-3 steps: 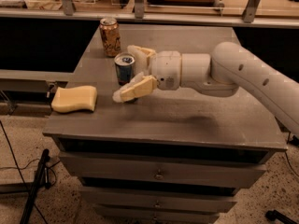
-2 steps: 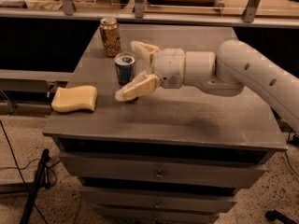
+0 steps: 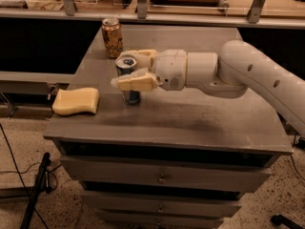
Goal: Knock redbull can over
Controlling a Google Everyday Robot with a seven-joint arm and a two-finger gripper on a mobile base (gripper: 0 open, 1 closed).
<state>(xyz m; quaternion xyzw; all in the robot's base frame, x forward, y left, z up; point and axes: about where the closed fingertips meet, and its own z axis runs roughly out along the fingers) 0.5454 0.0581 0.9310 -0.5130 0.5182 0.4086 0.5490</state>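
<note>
The redbull can (image 3: 127, 67) stands upright on the grey cabinet top (image 3: 190, 113), left of the middle; its blue side and silver top show. My gripper (image 3: 129, 69) reaches in from the right with its jaws open around the can: one cream finger (image 3: 136, 82) lies across the can's front, the other finger (image 3: 140, 55) is behind it. Whether the fingers touch the can I cannot tell.
An orange-gold patterned can (image 3: 112, 37) stands upright behind the redbull can near the back left edge. A yellow sponge (image 3: 76, 100) lies at the left front of the top. Drawers are below, a railing runs behind, and a stand's legs are on the floor at left.
My gripper has partly closed its jaws, so the fingers now bracket the can. The can still stands in the same place.
</note>
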